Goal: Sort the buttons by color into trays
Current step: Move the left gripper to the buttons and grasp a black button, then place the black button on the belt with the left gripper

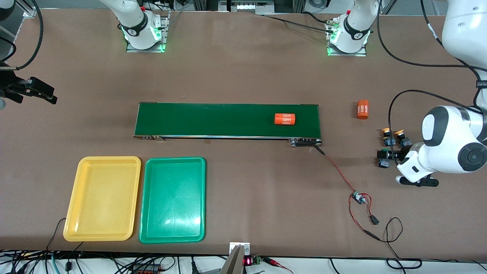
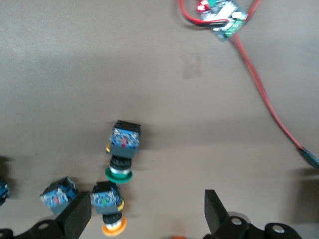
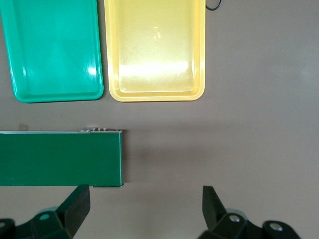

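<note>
While both arms hang over the brown desk (image 1: 243,76), the four small push-button switches (image 1: 392,146) sit in a tight cluster at about three o'clock in the front view, toward the left arm's end. Two with yellow-orange caps (image 1: 386,132) lie side by side, and one with a green cap lies just nearer the camera. None is in a tray. The left gripper (image 2: 144,211) hovers right at this cluster, jaws spread wide and holding nothing. Its wrist view shows one finger (image 2: 75,214) just beside an orange-capped button (image 2: 108,206), with a green-capped one (image 2: 122,149) close by. The right gripper (image 3: 144,206) waits wide open at nine o'clock, over bare desk off the end of the long dark-green conveyor belt (image 1: 228,120). The shallow yellow plastic tray (image 1: 102,198) and its green twin (image 1: 173,199) lie side by side at seven o'clock, nearer the camera than the belt. One orange cylinder with white print (image 1: 285,119) rests on the belt. A second one (image 1: 363,109) lies on the desk at eleven o'clock from the buttons. A small circuit board on red wires (image 1: 357,198) sits at five o'clock.
</note>
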You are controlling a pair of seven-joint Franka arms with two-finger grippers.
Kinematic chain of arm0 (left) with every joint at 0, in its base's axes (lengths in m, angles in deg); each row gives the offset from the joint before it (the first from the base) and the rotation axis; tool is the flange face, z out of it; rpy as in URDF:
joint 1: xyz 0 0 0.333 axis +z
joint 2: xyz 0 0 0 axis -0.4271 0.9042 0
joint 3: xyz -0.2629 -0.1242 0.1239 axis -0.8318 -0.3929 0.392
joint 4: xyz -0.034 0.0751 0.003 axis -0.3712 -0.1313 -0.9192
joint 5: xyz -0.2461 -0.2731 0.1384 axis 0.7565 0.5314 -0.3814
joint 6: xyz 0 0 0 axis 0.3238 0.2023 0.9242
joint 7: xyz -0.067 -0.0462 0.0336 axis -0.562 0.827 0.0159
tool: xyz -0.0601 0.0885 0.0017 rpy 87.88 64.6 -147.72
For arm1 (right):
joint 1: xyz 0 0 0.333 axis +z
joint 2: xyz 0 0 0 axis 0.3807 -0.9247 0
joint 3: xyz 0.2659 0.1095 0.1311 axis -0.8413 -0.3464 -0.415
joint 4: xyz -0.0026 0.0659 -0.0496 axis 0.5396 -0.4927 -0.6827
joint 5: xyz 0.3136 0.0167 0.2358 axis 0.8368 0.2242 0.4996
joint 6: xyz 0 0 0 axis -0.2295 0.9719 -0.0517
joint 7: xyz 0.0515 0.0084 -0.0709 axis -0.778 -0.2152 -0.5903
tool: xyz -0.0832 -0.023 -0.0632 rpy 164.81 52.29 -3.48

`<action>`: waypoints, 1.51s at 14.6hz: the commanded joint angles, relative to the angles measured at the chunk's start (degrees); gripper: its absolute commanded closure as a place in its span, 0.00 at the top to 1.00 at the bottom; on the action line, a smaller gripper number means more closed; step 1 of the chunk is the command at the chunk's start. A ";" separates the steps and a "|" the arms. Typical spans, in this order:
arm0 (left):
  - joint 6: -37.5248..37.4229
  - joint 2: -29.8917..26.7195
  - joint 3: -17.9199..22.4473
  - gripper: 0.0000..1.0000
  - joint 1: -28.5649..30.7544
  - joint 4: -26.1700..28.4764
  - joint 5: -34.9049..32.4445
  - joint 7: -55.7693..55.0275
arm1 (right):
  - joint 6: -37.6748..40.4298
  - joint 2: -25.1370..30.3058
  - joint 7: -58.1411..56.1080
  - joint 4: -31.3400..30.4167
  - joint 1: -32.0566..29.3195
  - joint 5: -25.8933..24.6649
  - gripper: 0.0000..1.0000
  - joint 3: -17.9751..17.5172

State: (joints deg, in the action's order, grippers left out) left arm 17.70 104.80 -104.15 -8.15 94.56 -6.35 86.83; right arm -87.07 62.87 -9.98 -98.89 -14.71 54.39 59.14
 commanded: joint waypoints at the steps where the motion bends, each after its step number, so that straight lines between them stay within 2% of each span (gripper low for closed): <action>1: 2.35 1.59 -0.62 1.00 0.18 0.63 -5.43 -0.94 | -0.32 0.51 0.18 -0.60 -0.11 -0.28 1.00 -0.23; 6: 16.49 2.37 -0.62 1.00 2.98 10.03 -6.68 -0.50 | -1.55 0.24 0.18 -1.31 -0.46 -0.19 1.00 -0.15; 9: 19.15 3.34 -0.62 0.99 3.69 11.71 -6.68 0.47 | -1.99 0.06 0.27 -1.13 -0.11 -0.19 1.00 -0.15; 11: 18.98 3.43 -0.62 0.80 3.61 11.80 -6.68 0.47 | -1.82 0.24 0.36 -1.13 -0.37 -0.19 1.00 -0.15; 12: 18.89 3.43 -0.62 0.58 3.61 11.71 -6.68 0.56 | -1.55 0.24 0.36 -1.13 -0.72 -0.19 1.00 0.20; 13: 18.37 3.35 -0.71 0.40 3.61 11.54 -6.68 0.73 | -1.55 0.15 0.36 -1.13 -1.08 -0.19 1.00 0.29; 14: 17.58 3.08 -0.71 0.27 3.61 11.36 -6.59 0.65 | -1.64 0.15 0.36 -1.13 -1.34 -0.19 1.00 0.29; 15: 16.27 2.91 -0.97 0.22 3.52 11.01 -6.59 0.47 | -1.73 0.15 0.36 -1.13 -1.34 -0.19 1.00 0.29; 18: 9.95 0.45 -2.72 0.22 2.82 8.91 -6.51 0.30 | -1.90 0.15 0.45 -1.04 -1.17 -0.19 1.00 0.21; 21: -3.65 -1.84 -10.97 0.22 3.25 6.01 -5.54 0.56 | -1.55 0.33 0.45 -1.04 -1.43 -0.19 1.00 0.29; 22: -6.92 -1.84 -14.82 0.23 3.51 5.13 -4.41 -0.40 | -1.46 0.33 0.45 -1.13 -1.43 -0.19 1.00 0.29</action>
State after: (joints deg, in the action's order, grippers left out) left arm 17.72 104.80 -113.09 -5.04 100.79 -11.35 86.94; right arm -88.73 62.42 -9.90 -99.59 -15.66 54.39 59.74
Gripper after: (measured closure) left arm 0.573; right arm 0.000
